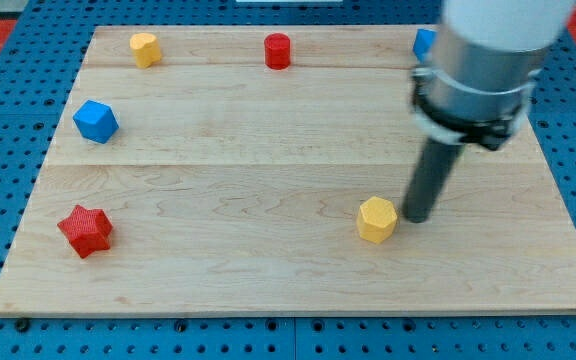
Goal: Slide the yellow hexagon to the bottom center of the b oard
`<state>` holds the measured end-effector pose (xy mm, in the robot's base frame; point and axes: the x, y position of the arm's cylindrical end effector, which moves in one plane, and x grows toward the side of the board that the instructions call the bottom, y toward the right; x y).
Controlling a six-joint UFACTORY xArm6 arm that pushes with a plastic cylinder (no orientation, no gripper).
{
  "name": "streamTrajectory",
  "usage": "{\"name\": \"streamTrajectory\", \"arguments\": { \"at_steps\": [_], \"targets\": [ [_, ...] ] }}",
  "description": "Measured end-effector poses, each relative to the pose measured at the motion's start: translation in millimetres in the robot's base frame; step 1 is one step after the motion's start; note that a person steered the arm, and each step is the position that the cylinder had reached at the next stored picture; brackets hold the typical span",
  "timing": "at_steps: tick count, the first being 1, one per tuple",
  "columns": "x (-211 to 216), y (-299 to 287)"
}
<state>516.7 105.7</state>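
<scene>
Camera view shows the yellow hexagon [377, 219] lying on the wooden board [268, 150], a little to the view's right of the middle and in the lower part, but not at the bottom edge; my tip [418, 217] stands just beside it on the view's right side, very near, and I cannot tell if it touches the block; the arm has no claw, only the straight dark rod, so nothing opens or closes and nothing is held; above the rod the thick grey and white body of the arm [488, 60] covers the board's upper right part. A second yellow block [145, 48], with heart form, sits near the top left corner; a red cylinder [278, 50] is at the top edge near the centre; a blue block [424, 42] shows only partly beside the arm at the top right, its shape not clear; a blue block with many sides [95, 121] lies at the left edge; a red star [86, 230] lies at the lower left. The board rests on a blue perforated surface [8, 330].
</scene>
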Motion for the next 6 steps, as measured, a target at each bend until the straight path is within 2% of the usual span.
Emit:
{"name": "streamTrajectory", "arguments": {
  "at_steps": [1,2,3,4,5,6],
  "targets": [
    [-1,-61],
    [-32,-79],
    [-34,-83],
    [23,-83],
    [7,-80],
    [-28,-17]
  ]
}}
